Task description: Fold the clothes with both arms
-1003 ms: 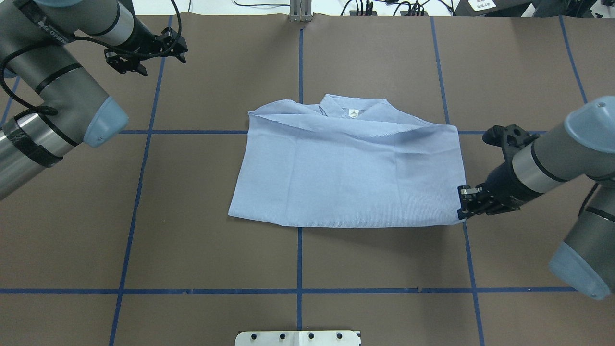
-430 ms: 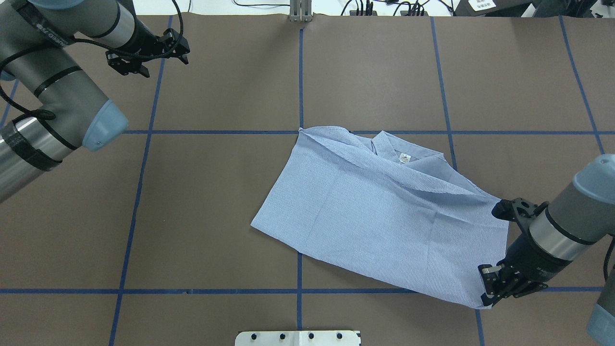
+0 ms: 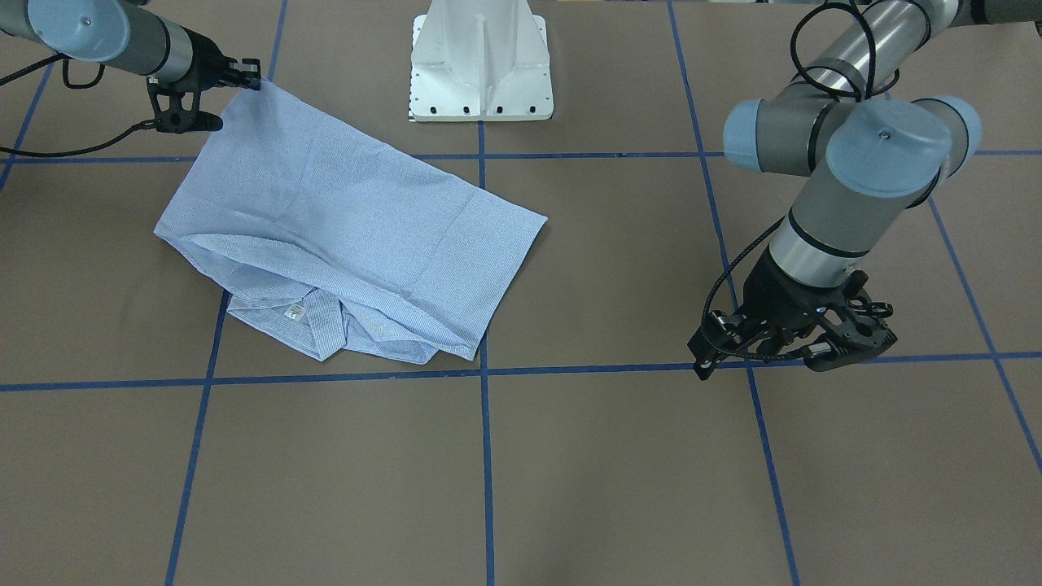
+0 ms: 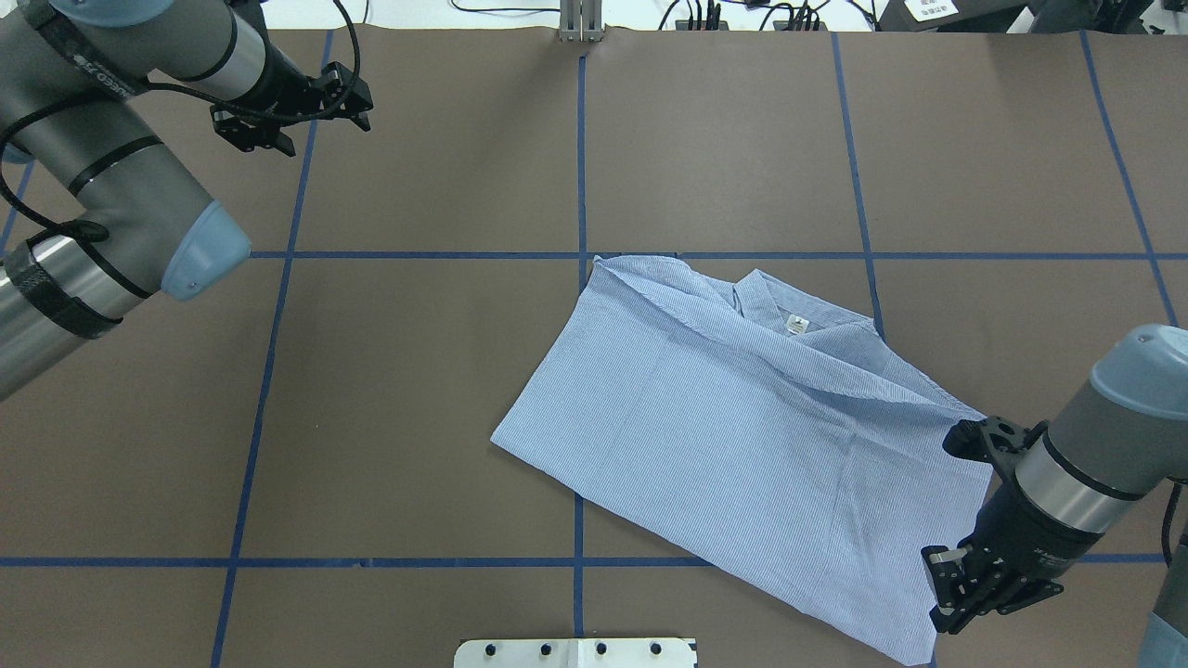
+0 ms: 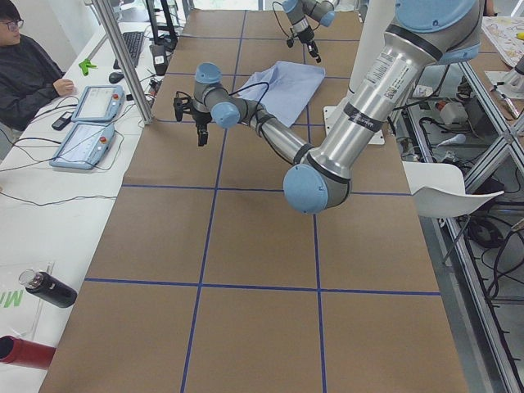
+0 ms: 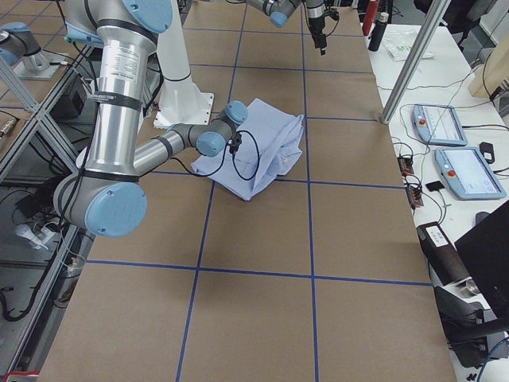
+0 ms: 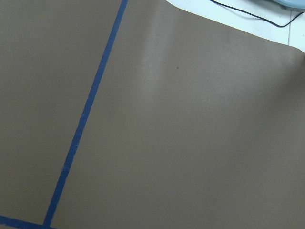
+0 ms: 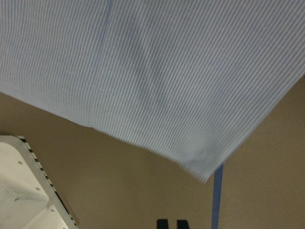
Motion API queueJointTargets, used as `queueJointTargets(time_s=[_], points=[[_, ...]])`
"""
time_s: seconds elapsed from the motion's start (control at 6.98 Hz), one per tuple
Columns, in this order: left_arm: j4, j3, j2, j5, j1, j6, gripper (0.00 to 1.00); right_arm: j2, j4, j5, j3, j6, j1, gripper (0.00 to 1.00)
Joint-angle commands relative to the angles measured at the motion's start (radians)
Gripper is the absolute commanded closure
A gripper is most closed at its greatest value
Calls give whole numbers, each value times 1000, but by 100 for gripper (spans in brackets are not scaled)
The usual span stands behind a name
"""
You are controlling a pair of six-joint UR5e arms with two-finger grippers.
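The light blue striped shirt [image 4: 742, 436] lies folded and skewed on the brown table, collar and label facing up at its far side. It also shows in the front-facing view [image 3: 342, 220] and fills the top of the right wrist view [image 8: 152, 71]. My right gripper [image 4: 939, 594] has just let go of the shirt's near right corner, close to the table's near edge; the front-facing view shows the right gripper [image 3: 254, 83] right by that corner. My left gripper [image 4: 320, 116] is open and empty at the far left, well away from the shirt; the left wrist view shows only bare table.
The white pedestal base [image 3: 480, 65] stands at the robot's side of the table, its plate [image 4: 575, 652] just left of the released corner. Blue tape lines [image 4: 580, 520] grid the brown surface. An operator [image 5: 24, 65] sits beside control tablets [image 5: 86, 123] past the far edge.
My right gripper has pulled the shirt's corner toward the robot and to the right. The shirt slid and turned from square to diagonal. The left arm has hardly moved.
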Motion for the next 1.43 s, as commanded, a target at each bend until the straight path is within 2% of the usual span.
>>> queueJointTargets(time_s=[0.0,0.29,0.43,0.57,0.86,1.29], points=[[-11,-118,69,-2,107,-72,1,53,1,-8,8,20,57,0],[-16,-180,77,7,265,-253,1,133,3,-21,-1,20,195,0],[-52,-215,99,7,333,-339,1,185,1,-81,-1,20,223,0],[-114,-222,110,14,390,-432,1,204,3,-116,-1,20,243,0],[-126,-187,90,108,522,-513,1,221,3,-146,0,20,260,0],[-125,-116,67,132,522,-519,6,244,3,-152,-7,20,260,0]])
